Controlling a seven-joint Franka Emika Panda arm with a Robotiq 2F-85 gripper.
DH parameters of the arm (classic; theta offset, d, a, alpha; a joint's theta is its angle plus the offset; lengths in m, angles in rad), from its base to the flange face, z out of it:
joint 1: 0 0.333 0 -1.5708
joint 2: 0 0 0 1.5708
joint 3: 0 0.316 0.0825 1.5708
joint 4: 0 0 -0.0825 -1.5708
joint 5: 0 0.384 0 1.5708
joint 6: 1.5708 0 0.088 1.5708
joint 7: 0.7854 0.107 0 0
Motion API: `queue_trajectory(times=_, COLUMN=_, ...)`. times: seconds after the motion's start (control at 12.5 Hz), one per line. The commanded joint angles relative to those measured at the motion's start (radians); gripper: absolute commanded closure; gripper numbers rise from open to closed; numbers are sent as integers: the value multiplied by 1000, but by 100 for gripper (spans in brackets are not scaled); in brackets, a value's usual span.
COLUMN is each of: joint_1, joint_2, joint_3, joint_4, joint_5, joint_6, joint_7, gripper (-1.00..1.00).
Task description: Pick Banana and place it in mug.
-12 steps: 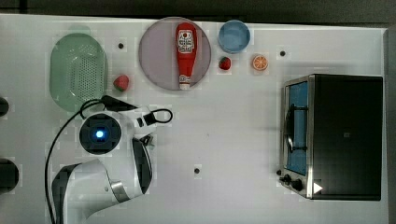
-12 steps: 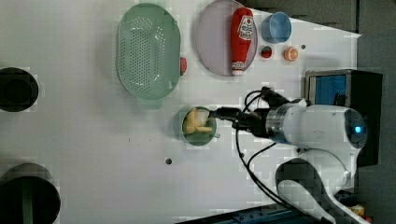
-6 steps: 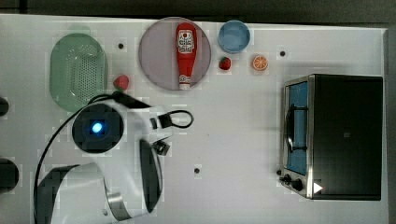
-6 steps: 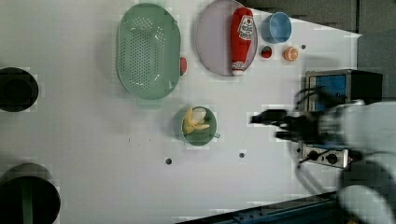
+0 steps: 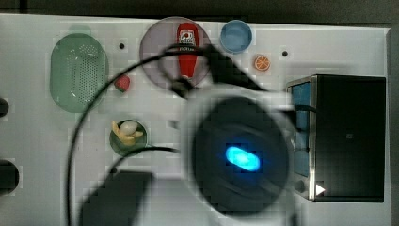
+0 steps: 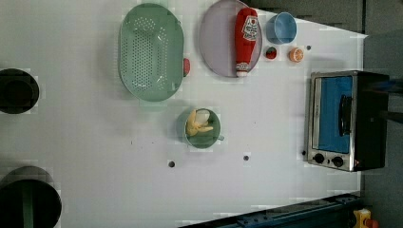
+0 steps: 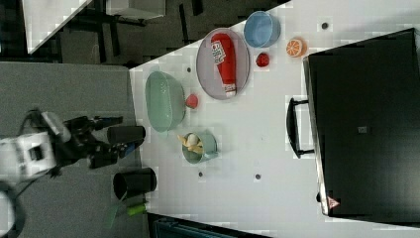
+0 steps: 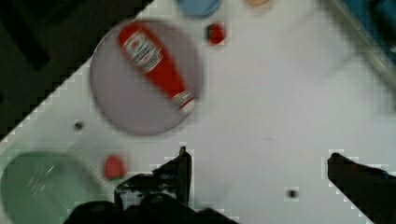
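The pale-yellow banana [image 6: 197, 122] lies inside the teal-green mug [image 6: 211, 138] near the middle of the white table; both also appear in the top view as banana [image 5: 124, 132] in mug [image 5: 142, 143] and in the right view as banana [image 7: 190, 141] in mug [image 7: 209, 147]. My gripper [image 8: 259, 161] is open with nothing between its dark fingers [image 8: 180, 165], high above bare table beside the plate. In the top view my arm [image 5: 240, 155] looms large and blurred, well to the mug's right. Nothing touches the mug.
A green perforated basket [image 6: 151, 52], a grey plate [image 6: 216, 52] with a red ketchup bottle [image 6: 246, 38], a blue cup [image 6: 280, 28], an orange slice [image 6: 296, 54] and small red fruits line the far side. A toaster oven [image 6: 342, 121] stands at the left view's right.
My arm has lifted away from the mug and swung toward the top view's right, close under the top camera. The banana stays in the mug. The gripper stays open.
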Motion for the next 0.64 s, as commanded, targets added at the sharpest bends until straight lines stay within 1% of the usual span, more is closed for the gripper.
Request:
queue_trajectory(times=0.08, joint_1=-27, joint_2=2, joint_3=-51, joint_4=2, joint_5=-6, joint_6=-143, joint_7=19, gripper=-100)
queue_trajectory(times=0.32, joint_1=-27, joint_2=6, joint_3=-76, joint_4=-3, joint_5=-6, joint_6=-155, joint_7=19, gripper=-100)
queue_trajectory(times=0.64, joint_1=-27, joint_2=23, joint_3=-75, joint_4=-5, joint_5=-6, joint_6=-154, joint_7=19, gripper=-100)
